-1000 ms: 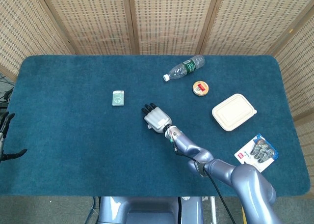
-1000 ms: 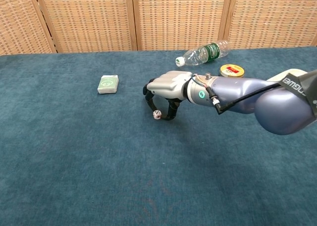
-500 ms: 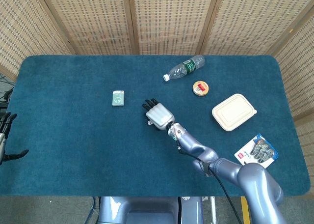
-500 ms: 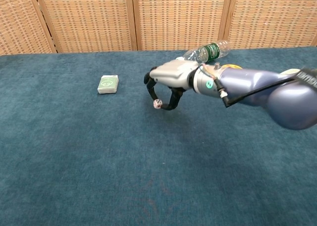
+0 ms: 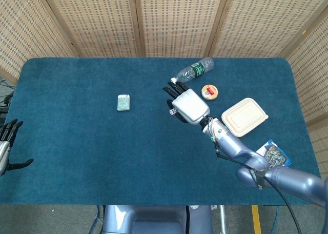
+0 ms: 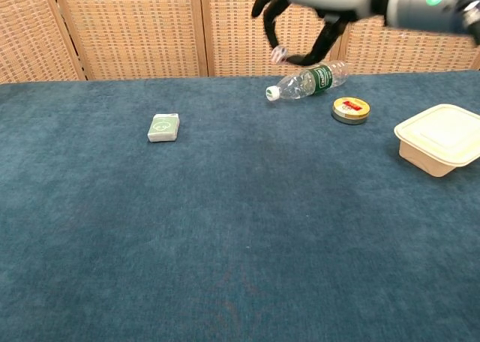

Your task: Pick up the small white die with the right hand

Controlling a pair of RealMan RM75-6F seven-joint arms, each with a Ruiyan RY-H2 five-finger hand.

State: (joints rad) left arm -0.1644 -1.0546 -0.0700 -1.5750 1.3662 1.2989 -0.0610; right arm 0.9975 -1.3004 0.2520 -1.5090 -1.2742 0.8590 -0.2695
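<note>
My right hand is raised high above the table at the top of the chest view, and it pinches the small white die between black fingertips. The head view shows the same right hand from above, over the table near the bottle; the die shows at its edge there. My left hand hangs at the far left edge, off the table, with its fingers apart and nothing in it.
On the blue table lie a plastic bottle, a round tin, a beige lidded container, a small green-white box and a packet of metal clips at the right front.
My right hand has lifted from the table surface with the die pinched in its fingers, rising and moving back and to the right. The left hand barely shifted.
</note>
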